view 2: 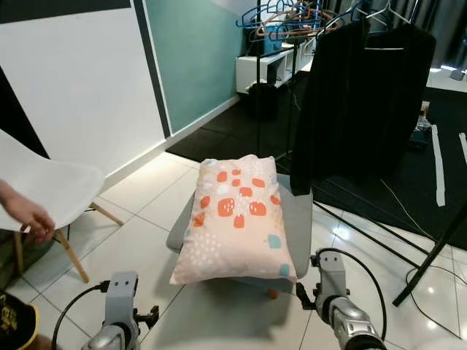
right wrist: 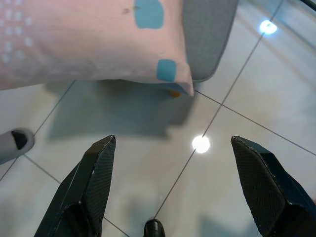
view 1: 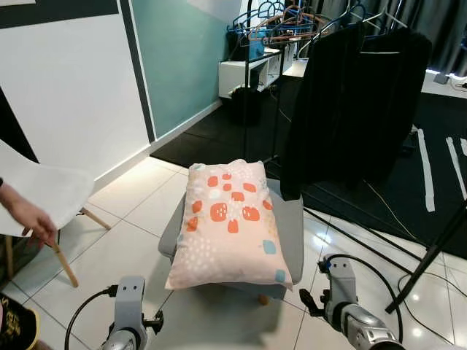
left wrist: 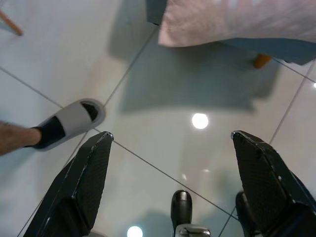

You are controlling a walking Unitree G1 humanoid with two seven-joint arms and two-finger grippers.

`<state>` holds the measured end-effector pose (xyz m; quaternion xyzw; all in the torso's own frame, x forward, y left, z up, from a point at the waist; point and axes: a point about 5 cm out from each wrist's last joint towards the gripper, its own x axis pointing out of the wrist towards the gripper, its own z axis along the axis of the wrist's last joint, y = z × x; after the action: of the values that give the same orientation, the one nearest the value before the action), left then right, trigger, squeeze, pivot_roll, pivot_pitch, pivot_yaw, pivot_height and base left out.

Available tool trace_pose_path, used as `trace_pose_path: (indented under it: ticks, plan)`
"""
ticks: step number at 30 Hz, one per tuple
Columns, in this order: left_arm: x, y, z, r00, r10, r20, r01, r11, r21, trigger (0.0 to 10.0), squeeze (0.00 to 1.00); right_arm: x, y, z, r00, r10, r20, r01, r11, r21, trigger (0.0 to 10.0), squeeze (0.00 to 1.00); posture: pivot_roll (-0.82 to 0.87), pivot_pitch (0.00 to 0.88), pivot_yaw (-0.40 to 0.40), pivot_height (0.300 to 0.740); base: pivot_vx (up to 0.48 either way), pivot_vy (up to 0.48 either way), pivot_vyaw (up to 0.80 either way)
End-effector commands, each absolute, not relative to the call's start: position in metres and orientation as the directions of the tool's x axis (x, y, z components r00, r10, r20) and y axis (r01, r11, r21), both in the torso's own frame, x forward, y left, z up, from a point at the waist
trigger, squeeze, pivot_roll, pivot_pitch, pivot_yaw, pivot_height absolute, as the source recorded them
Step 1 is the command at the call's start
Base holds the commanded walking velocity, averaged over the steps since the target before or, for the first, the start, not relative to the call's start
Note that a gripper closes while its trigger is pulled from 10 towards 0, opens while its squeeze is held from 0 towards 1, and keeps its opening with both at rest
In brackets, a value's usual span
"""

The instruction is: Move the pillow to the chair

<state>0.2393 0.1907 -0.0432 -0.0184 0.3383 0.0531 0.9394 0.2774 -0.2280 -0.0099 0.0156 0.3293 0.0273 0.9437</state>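
Head view: pillow (view 1: 232,223) already lying on the grey chair (view 1: 293,232), overhanging its front edge. Looks done to me. Left gripper (left wrist: 170,170) and right gripper (right wrist: 173,175) both spread wide, empty, low over the tiled floor (view 1: 124,251).

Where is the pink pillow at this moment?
In the head views the pink pillow lies on the grey chair, centre, straight ahead of the robot, with a white chair to its left.

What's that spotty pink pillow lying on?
The pink pillow with orange and teal patches lies on a grey upholstered chair. Grey shows along both its sides, and one wooden foot below. The pillow covers most of the seat, so that part stays hidden.
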Motion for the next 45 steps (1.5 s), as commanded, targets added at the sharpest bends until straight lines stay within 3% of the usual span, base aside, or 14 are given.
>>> trace_pose_path:
  ticks: [1,20,32,35,36,45]
  plan:
    - [0.24,0.188,-0.044,0.768,0.087,-0.635,-0.111,0.994,0.002,10.0,0.0,0.278,-0.226,-0.01,0.784,0.068,-0.617,-0.04,0.997,0.06,10.0,0.0,-0.19,0.016,-0.014,0.74,0.319,0.0,0.0]
    - [0.25,0.157,-0.043,0.774,0.072,-0.63,-0.094,0.996,-0.002,10.0,0.0,0.285,-0.227,-0.004,0.801,0.054,-0.597,-0.009,0.997,0.078,10.0,0.0,-0.18,0.023,-0.014,0.74,0.236,0.0,0.0]
    - [0.257,0.149,-0.04,0.77,0.071,-0.634,-0.08,0.997,0.014,10.0,0.0,0.291,-0.224,0.001,0.813,0.063,-0.579,-0.016,0.996,0.086,10.0,0.0,-0.18,0.022,-0.017,0.74,0.0,-0.403,0.0]
    - [0.258,0.16,-0.038,0.777,0.093,-0.623,-0.104,0.994,0.02,10.0,0.0,0.295,-0.223,0.005,0.821,0.069,-0.566,-0.015,0.995,0.099,10.0,0.0,-0.18,0.022,-0.017,0.74,0.0,0.0,0.0]
    - [0.256,0.176,-0.038,0.784,0.104,-0.612,-0.117,0.993,0.02,10.0,0.0,0.299,-0.222,0.009,0.831,0.078,-0.551,-0.019,0.994,0.112,10.0,0.0,-0.18,0.023,-0.017,0.74,0.0,0.0,0.0]
    - [0.251,0.196,-0.038,0.794,0.106,-0.599,-0.116,0.993,0.022,10.0,0.0,0.31,-0.222,0.021,0.852,0.093,-0.515,-0.035,0.992,0.12,10.0,0.0,-0.19,0.016,-0.02,0.74,0.0,0.0,0.0]
